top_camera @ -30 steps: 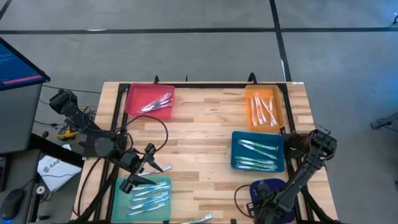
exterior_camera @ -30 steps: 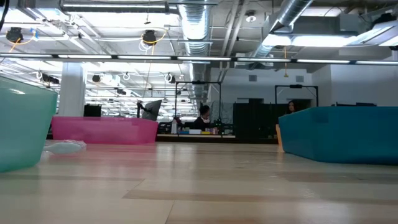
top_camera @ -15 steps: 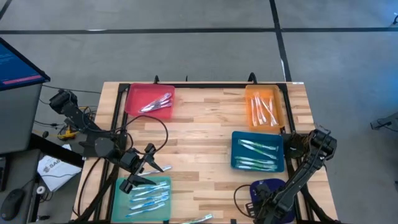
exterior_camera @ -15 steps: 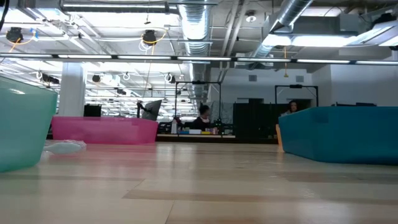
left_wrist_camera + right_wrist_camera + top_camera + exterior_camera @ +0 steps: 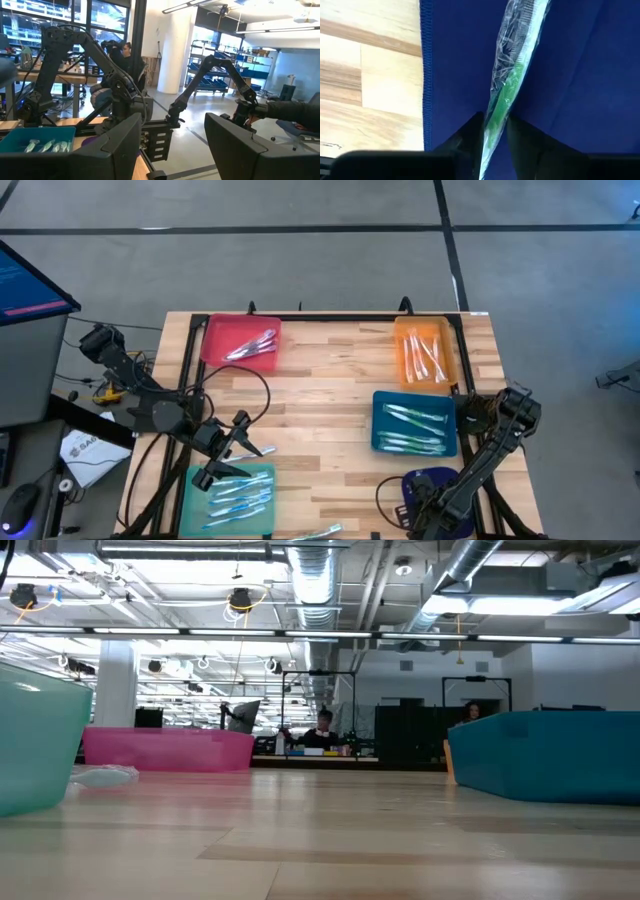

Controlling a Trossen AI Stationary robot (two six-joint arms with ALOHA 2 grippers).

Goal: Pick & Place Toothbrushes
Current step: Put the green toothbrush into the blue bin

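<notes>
The right hand (image 5: 494,131) is down at the dark blue cloth (image 5: 460,60) at the lower right of the high view, its two fingers drawn narrow with a green, wrapped toothbrush (image 5: 512,75) between them; whether they are already pressing on it I cannot tell. In the right wrist view the brush's long axis runs from between the fingers at the bottom centre up and a little right toward the top of the frame, with a good part of its length behind the fingers too. My worry is that even a grip near the middle could let the brush swing or droop once lifted, and the shiny wrapper may slip between the fingers, so it could drop back onto the cloth or onto the tabletop (image 5: 330,395). The left hand (image 5: 172,145) hangs with its fingers wide and nothing between them, at the lower left of the high view just above the mint tray (image 5: 195,515) of toothbrushes (image 5: 238,500). Other brushes lie in the teal tray (image 5: 380,442), orange tray (image 5: 402,375) and pink tray (image 5: 222,330).
</notes>
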